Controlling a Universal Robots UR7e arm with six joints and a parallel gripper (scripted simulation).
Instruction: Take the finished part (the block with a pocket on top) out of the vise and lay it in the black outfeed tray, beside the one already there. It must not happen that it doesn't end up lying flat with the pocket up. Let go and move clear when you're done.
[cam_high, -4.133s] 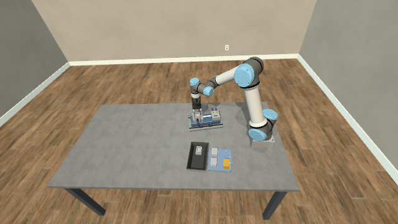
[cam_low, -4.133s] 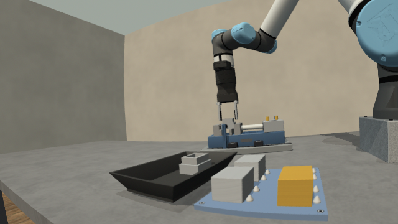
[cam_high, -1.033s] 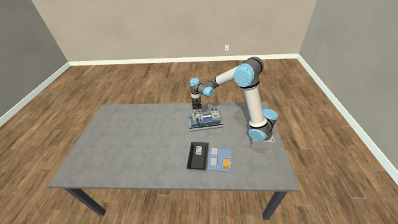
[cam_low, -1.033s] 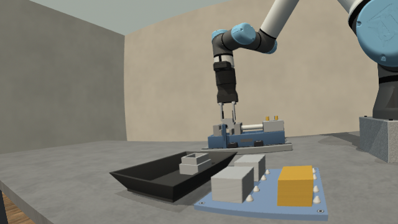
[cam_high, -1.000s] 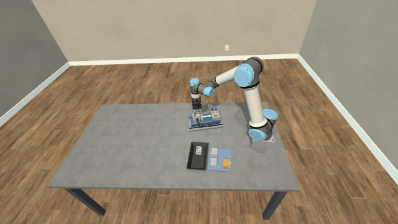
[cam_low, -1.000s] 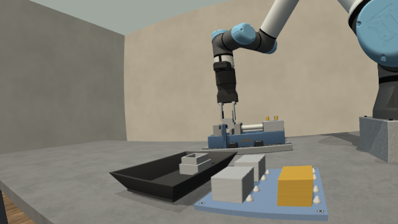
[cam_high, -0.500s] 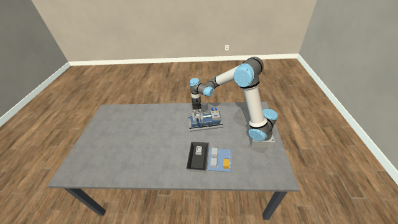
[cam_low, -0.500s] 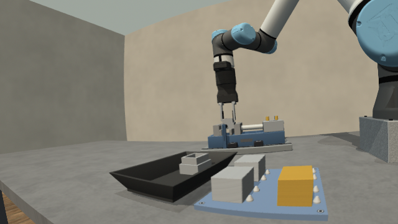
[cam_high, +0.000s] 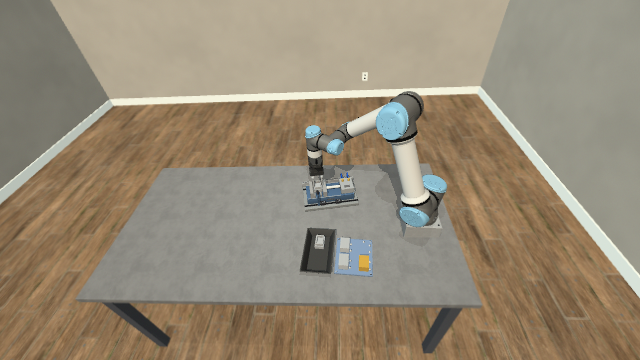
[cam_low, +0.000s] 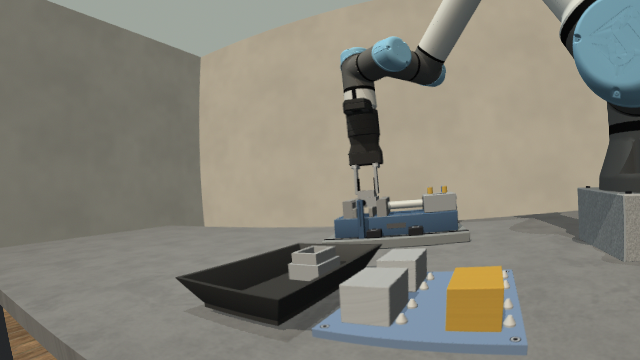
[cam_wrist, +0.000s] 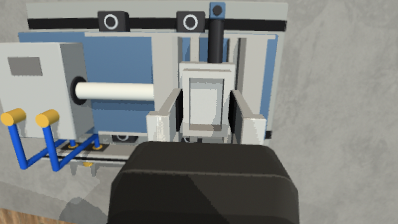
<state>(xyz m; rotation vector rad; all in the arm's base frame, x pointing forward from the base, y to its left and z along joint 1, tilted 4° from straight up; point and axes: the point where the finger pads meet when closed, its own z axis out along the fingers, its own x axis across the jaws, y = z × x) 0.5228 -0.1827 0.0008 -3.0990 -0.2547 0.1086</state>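
The finished part (cam_wrist: 206, 98), a grey block with a pocket on top, sits in the blue vise (cam_wrist: 150, 85) between the vise jaws. My gripper (cam_wrist: 206, 102) reaches straight down over it, and its two fingers are shut on the part's sides. In the exterior view the gripper (cam_low: 366, 192) stands on the part at the vise's left end (cam_low: 395, 220). In the top view the gripper (cam_high: 317, 182) is over the vise (cam_high: 330, 193). The black outfeed tray (cam_low: 275, 280) holds one pocketed block (cam_low: 312, 262) near its far end.
A blue fixture plate (cam_low: 425, 310) right of the tray carries two grey blocks (cam_low: 372, 295) and an orange block (cam_low: 475, 297). The vise has a white screw (cam_wrist: 115, 91) and yellow-capped blue handles (cam_wrist: 30, 120). The arm's base (cam_high: 420, 215) stands at the table's right.
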